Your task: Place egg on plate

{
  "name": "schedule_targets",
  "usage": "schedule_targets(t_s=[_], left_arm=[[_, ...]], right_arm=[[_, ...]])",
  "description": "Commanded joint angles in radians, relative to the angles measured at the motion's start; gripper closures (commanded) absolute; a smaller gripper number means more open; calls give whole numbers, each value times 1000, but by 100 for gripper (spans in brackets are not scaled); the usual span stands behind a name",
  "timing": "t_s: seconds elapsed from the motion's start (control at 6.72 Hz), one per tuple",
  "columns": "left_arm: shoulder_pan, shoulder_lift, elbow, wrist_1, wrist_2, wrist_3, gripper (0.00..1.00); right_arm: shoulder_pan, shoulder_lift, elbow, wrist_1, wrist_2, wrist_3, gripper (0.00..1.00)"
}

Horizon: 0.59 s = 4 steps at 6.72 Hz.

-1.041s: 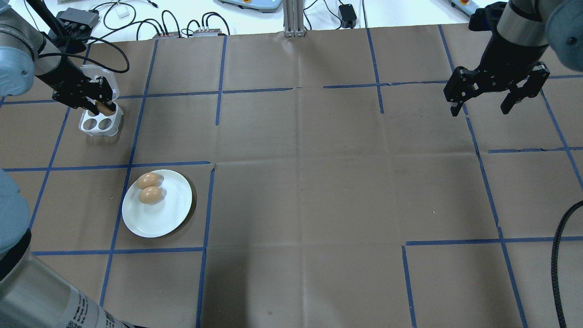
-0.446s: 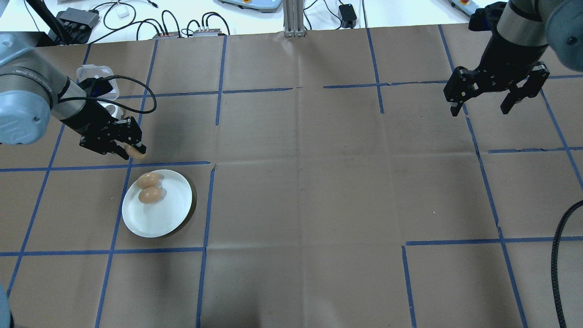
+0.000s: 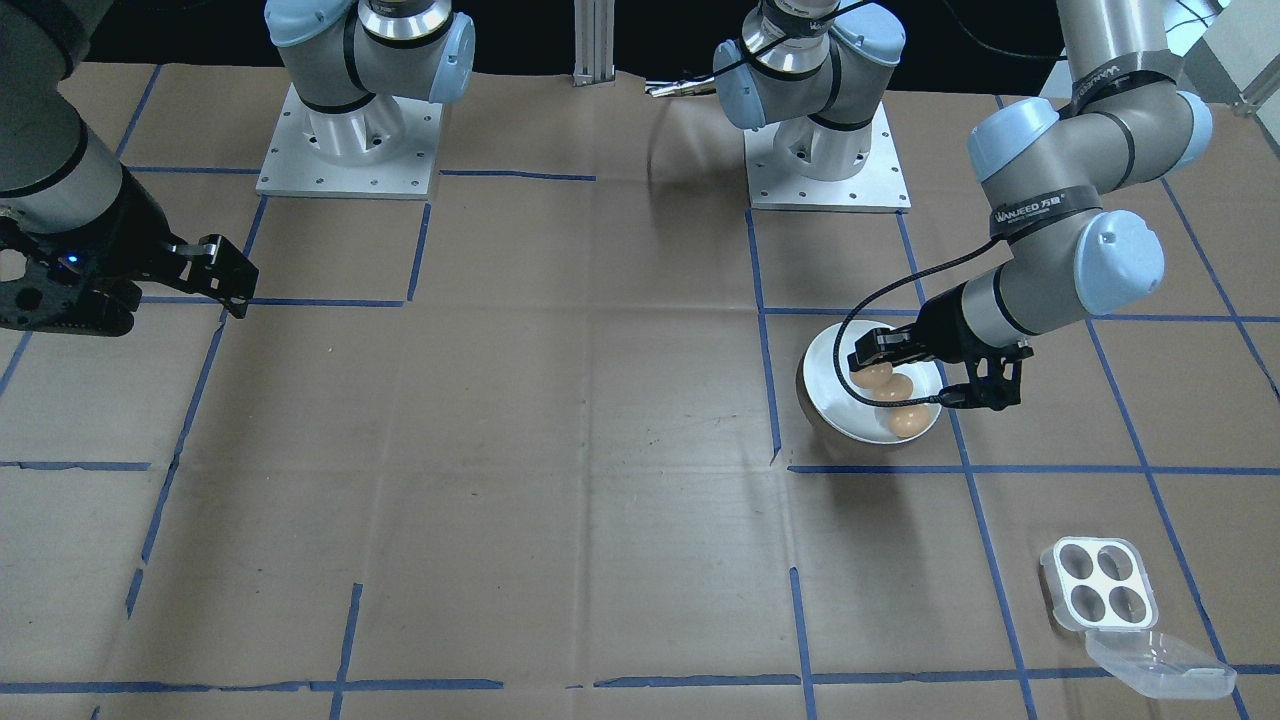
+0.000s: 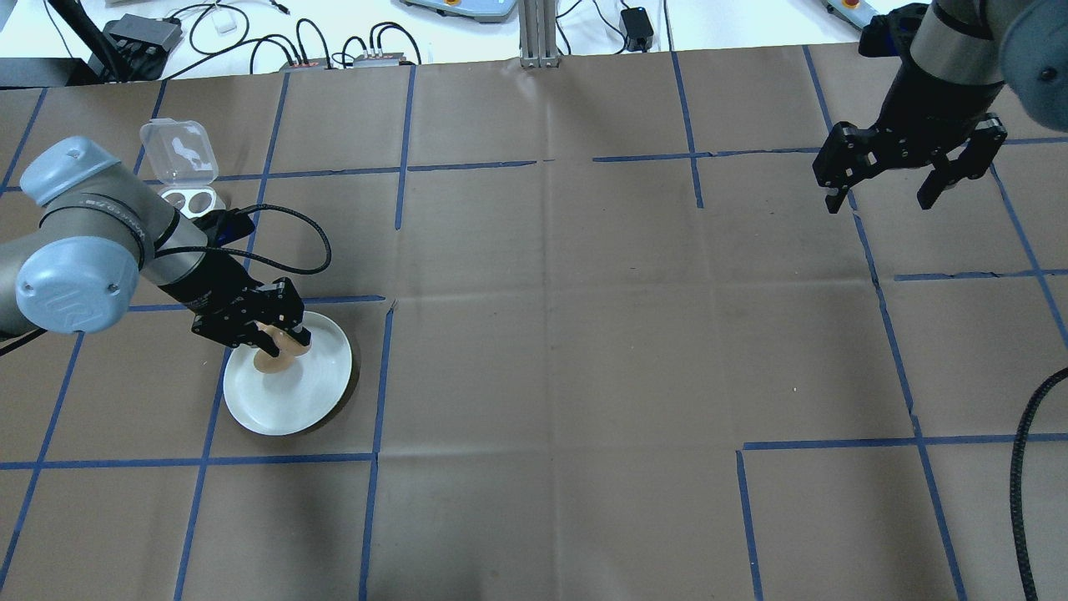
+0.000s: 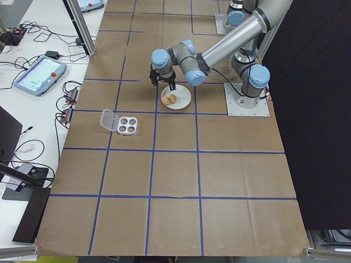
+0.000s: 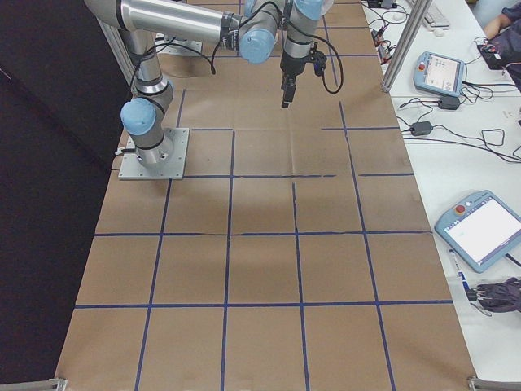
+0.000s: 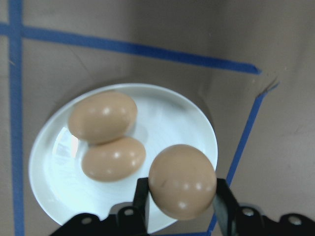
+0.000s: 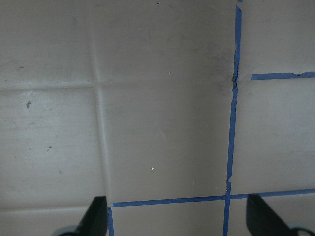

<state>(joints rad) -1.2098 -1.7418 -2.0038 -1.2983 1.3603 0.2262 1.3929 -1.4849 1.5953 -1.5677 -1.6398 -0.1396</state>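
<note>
Overhead, the left gripper (image 4: pixel 279 332) hides only the plate's upper-left edge; its wrist view shows jaws clamped on an egg (image 7: pixel 182 181) above the rim, beside two eggs (image 7: pixel 102 116) already resting there. Right gripper (image 4: pixel 883 189) jaws hang apart.

in the overhead view the left arm (image 4: pixel 92 250) hides half the egg tray (image 4: pixel 193 199).

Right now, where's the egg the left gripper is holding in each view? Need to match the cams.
Front-facing: held egg right of centre, over the plate.
Overhead: left side, partly under the left gripper.
Exterior left: upper centre at the near arm's tip; the egg itself is too small to pick out.
Exterior right: not in it.
Left wrist: bottom centre, between the fingers.
Right wrist: not in it.
Shared landmark: the white plate with two eggs lying on it.
</note>
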Motion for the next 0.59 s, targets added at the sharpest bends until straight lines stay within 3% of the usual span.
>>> schedule_targets(t_s=[0.0, 0.15, 0.45], left_arm=[[-1, 4, -13, -1, 0, 4, 11], [-1, 11, -12, -4, 3, 1, 1], [-2, 50, -9, -16, 14, 1, 0]], right_arm=[[0, 0, 0, 0, 0, 0, 0], [0, 0, 0, 0, 0, 0, 0], [0, 0, 0, 0, 0, 0, 0]])
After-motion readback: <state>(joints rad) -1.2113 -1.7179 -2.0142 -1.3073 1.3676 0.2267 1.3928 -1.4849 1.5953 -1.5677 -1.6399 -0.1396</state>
